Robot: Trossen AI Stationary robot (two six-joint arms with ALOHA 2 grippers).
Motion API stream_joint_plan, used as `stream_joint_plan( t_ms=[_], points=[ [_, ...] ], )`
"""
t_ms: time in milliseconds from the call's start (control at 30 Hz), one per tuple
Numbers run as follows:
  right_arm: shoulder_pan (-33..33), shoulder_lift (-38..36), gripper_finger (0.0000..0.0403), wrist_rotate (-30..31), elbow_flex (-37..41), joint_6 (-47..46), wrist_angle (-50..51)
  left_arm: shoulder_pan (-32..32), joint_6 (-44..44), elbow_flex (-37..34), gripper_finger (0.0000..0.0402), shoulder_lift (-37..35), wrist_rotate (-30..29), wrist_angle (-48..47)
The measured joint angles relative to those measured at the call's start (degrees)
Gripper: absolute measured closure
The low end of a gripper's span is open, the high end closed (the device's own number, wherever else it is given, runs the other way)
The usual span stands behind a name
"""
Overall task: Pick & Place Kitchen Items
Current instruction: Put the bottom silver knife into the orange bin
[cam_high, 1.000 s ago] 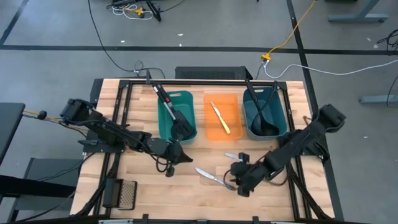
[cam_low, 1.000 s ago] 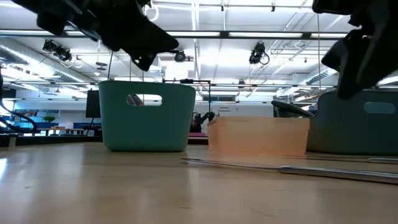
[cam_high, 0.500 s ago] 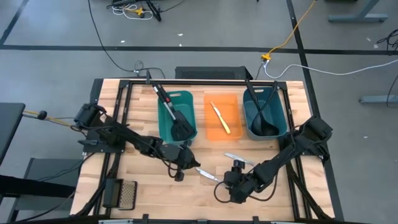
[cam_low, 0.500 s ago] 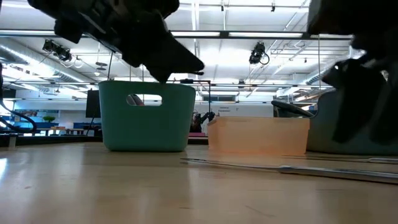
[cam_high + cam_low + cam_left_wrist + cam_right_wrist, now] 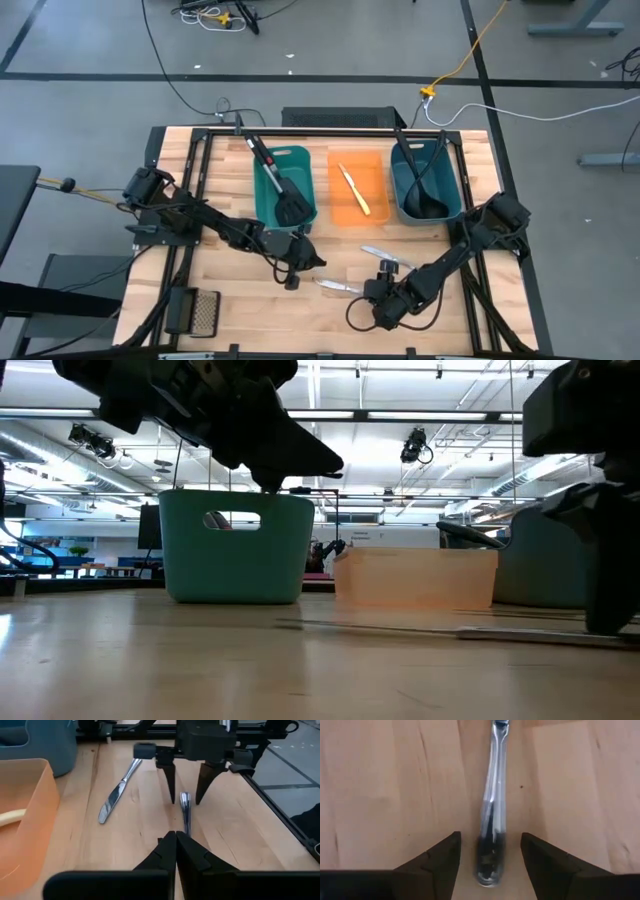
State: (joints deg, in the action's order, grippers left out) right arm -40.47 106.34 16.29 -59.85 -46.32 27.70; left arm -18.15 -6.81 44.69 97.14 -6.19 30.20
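High view: since a second ago the right gripper (image 5: pixel 364 291) has slid over the table knife (image 5: pixel 337 285) on the tabletop, jaws spread astride its handle; left gripper (image 5: pixel 318 262) pinched shut, empty

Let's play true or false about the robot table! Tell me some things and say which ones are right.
1. The right end effector is open, with a silver knife lying between its fingers. True.
2. The left end effector is wide open. False: its fingers are shut together.
3. The yellow-handled knife lies in the orange bin. True.
4. Both silver knives are already in a bin. False: the other silver knife also lies on the wooden table.
5. A black spatula sits in the teal bin. True.
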Motion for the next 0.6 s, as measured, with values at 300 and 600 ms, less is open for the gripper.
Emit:
stream_joint_plan(
  t_ms=[300, 600],
  points=[
    [-0.1, 0.2, 0.0186, 1.2, -0.1, 1.6, 3.4, 0.0, -1.6, 0.0, 0.0392, 0.0, 0.3, -0.1],
    [0.4, 0.2, 0.0186, 1.3, -0.1, 4.6, 5.8, -2.0, -4.2, 0.0, 0.0394, 0.0, 1.9, -5.1]
  ],
)
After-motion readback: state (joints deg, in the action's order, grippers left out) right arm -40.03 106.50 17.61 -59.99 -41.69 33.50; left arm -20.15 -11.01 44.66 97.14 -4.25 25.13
